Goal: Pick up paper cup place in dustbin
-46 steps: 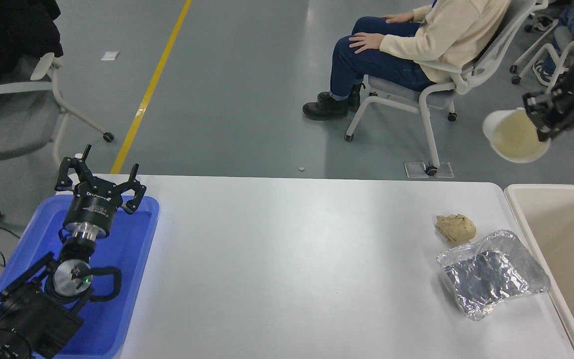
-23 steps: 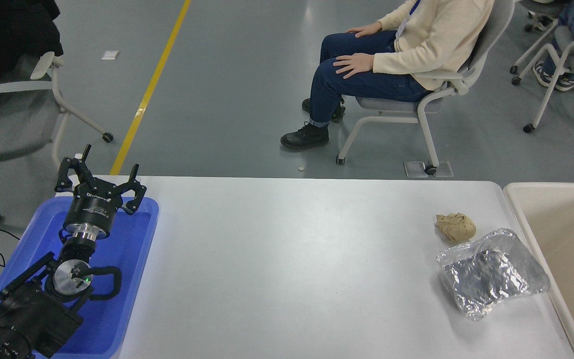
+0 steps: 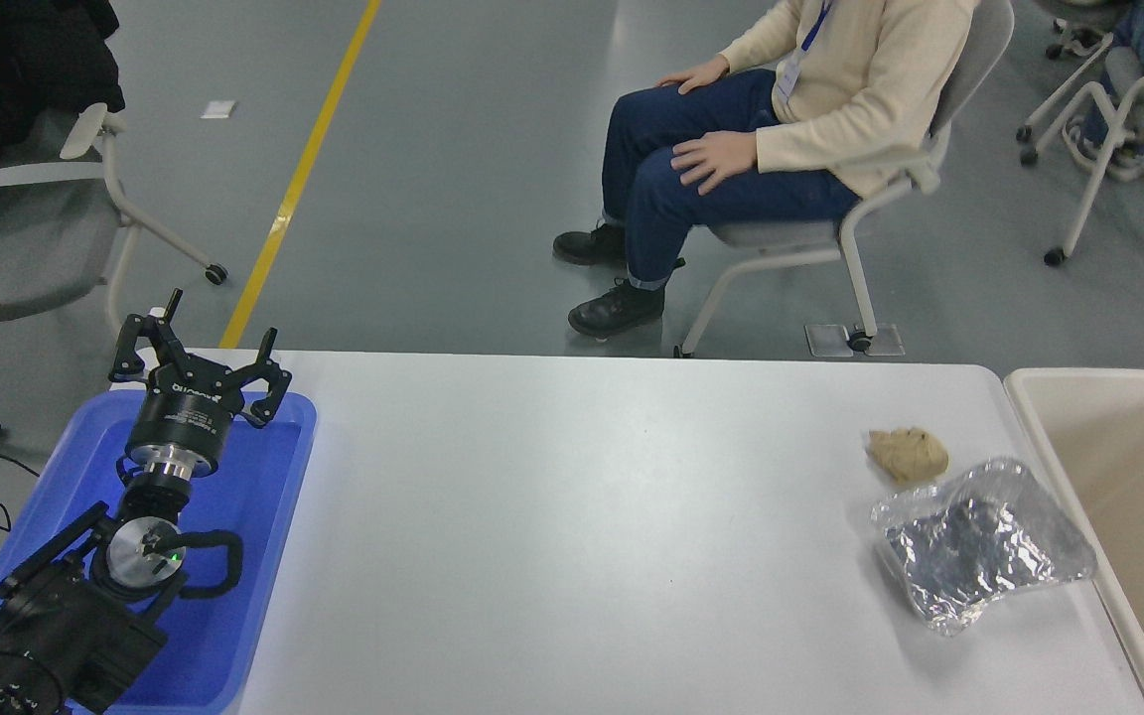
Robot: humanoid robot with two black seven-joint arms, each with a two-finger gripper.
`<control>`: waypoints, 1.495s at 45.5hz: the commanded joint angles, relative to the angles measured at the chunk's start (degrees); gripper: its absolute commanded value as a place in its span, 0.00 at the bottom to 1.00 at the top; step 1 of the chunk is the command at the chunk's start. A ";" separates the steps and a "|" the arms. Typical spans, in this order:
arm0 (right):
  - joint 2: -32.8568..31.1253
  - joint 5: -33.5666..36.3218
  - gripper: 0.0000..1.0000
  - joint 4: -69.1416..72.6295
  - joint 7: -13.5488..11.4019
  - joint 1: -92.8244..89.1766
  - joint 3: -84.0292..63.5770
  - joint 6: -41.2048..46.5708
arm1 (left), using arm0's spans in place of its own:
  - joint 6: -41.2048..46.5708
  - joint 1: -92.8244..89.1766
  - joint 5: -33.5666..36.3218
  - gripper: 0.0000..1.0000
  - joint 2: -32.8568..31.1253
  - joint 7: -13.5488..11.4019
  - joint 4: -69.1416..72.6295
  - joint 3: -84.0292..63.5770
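Observation:
The dustbin (image 3: 1029, 417) is a cream-beige bin at the table's right edge, cut off by the picture's right side; only part of its inside shows. The paper cup is out of view. My right arm and gripper are out of view. My left gripper (image 3: 197, 353) is parked at the lower left over the blue tray (image 3: 264, 556), open and empty.
A crumpled brown paper ball (image 3: 909, 455) and a crumpled foil tray (image 3: 979, 544) lie on the white table (image 3: 572, 536) near the dustbin. A person sits on a chair (image 3: 830, 228) beyond the far edge. Other chairs stand at the left and right.
One second ago my right gripper held the paper cup above the dustbin's far side. The cup dropped toward the right edge, then it and the arm left the view. The seated person shifted left.

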 commanded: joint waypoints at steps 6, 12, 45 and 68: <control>7.05 0.94 0.00 -20.03 -2.23 -23.81 18.46 -7.41 | -0.04 -0.07 0.03 1.00 0.00 0.01 0.00 0.01; 9.52 0.77 0.00 -23.12 -3.46 -26.19 21.37 -7.41 | -0.04 0.02 -0.05 1.00 0.00 -0.07 0.00 0.01; 12.95 1.03 0.98 -27.51 -3.99 -28.48 27.96 -15.32 | -0.04 0.02 0.03 1.00 0.00 0.01 0.00 -0.07; 3.46 -0.11 1.00 0.77 -3.99 -13.28 22.26 -14.53 | -0.12 -0.07 -0.06 1.00 0.00 0.01 0.00 -0.08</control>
